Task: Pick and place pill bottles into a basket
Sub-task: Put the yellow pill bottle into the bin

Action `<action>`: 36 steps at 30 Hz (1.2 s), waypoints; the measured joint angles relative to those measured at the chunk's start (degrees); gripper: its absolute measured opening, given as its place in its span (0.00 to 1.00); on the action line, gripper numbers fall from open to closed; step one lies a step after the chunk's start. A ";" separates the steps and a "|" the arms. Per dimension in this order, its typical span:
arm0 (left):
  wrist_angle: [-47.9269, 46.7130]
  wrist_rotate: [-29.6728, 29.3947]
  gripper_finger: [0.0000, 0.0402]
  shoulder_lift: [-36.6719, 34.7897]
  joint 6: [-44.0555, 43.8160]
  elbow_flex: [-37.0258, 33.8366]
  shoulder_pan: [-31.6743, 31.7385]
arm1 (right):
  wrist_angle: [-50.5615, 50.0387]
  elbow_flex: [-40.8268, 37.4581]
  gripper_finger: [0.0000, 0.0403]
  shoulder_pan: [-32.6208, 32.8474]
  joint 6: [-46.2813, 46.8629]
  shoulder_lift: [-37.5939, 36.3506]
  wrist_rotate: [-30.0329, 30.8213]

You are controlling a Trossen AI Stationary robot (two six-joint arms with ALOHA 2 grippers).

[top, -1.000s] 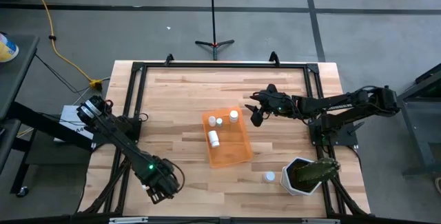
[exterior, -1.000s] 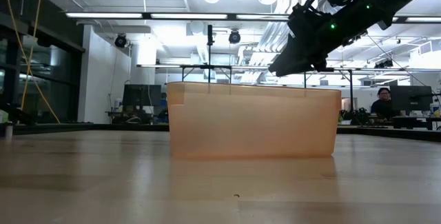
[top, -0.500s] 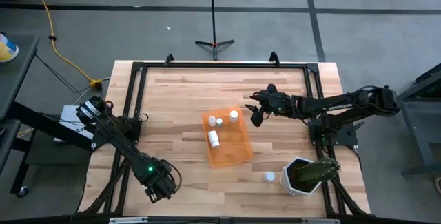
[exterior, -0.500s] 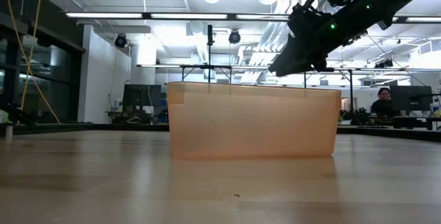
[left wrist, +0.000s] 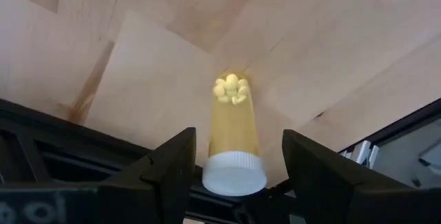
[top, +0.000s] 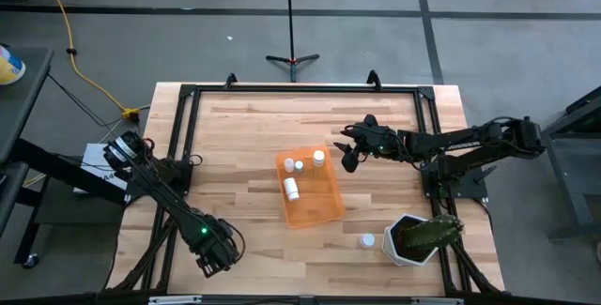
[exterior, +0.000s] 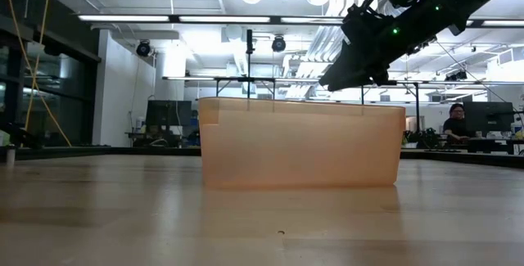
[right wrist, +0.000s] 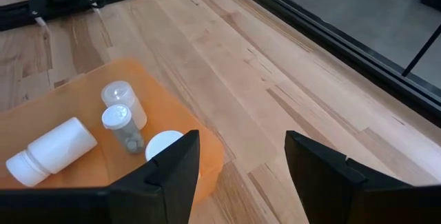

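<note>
Seen level, the basket wall hides its pill bottles. No label reads. Right fingers released beside it; left fingers spread around a yellowish bottle.

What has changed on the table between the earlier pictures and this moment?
Only the left gripper moved: it slid slightly toward the table's near left corner. In its wrist view a yellowish pill bottle sits between its open fingers. The right gripper, basket and its bottles stayed put.
</note>
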 joint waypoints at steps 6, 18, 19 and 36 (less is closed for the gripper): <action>0.02 1.07 0.62 0.00 0.26 -0.01 -0.04 | -0.15 0.00 0.51 0.00 0.00 0.00 -0.22; 0.04 1.49 0.62 0.00 0.84 -0.01 -0.02 | -0.44 0.00 0.51 0.00 0.00 0.00 -0.22; 0.04 1.49 0.62 0.00 1.26 -0.01 -0.02 | -0.44 0.00 0.51 0.02 0.00 0.00 -0.22; -0.11 1.47 0.43 0.00 4.17 -0.01 0.09 | -0.39 0.00 0.51 0.00 0.91 0.00 -0.22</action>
